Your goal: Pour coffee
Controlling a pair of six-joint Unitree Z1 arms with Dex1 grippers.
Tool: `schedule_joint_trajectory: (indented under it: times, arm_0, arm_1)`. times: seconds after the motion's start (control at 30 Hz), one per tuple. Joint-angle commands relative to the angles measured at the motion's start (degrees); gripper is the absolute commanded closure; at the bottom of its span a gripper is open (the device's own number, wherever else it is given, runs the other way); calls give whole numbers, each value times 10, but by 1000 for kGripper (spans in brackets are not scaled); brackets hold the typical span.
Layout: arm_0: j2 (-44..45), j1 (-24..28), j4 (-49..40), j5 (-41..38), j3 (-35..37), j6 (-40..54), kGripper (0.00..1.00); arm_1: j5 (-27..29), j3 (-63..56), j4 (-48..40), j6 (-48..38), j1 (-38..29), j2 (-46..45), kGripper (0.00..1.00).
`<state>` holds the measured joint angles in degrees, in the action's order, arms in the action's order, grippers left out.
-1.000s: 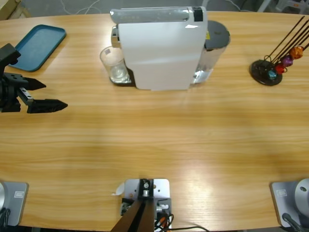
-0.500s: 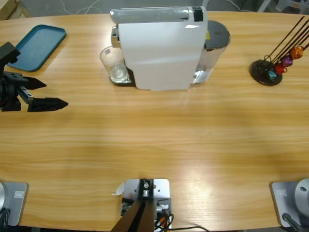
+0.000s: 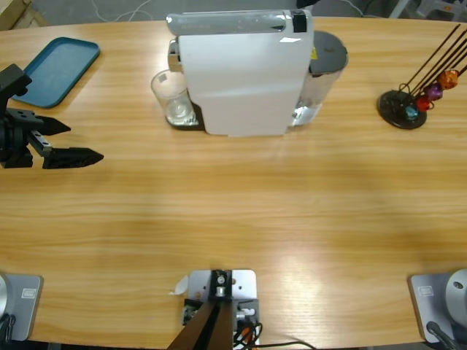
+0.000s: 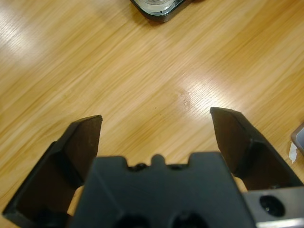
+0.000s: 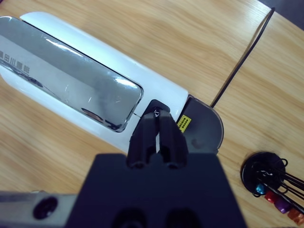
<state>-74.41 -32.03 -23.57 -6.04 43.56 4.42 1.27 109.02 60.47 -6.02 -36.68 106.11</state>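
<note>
Glass tumbler (image 3: 172,97) under coffee machine (image 3: 244,71); left fingers (image 4: 88,135) wide apart, empty; right fingers (image 5: 159,130) closed, empty.

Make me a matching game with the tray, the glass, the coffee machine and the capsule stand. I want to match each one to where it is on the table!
Things:
1. blue tray
2. clear glass
3. white coffee machine
4. capsule stand

Places, as the high view shows them:
A. far right side of the table
B. top middle of the table
C. top left corner
D. right against the machine's left side

Pairs: 1-C, 2-D, 3-B, 4-A
</note>
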Motion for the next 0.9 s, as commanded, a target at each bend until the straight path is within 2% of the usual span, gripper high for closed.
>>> schedule_joint_trajectory:
  times: [0.03,0.73,0.9]
  arm_0:
    - [-15,-5,9,8,-20,-5,13]
    - [-15,-4,12,8,-23,-5,13]
    - [-12,-4,13,8,-23,-5,13]
  arm_1:
    - [-9,-14,3,-7,-1,29,1000]
    - [-11,-38,13,-9,-2,36,1000]
    - [1,40,11,16,-6,-8,1000]
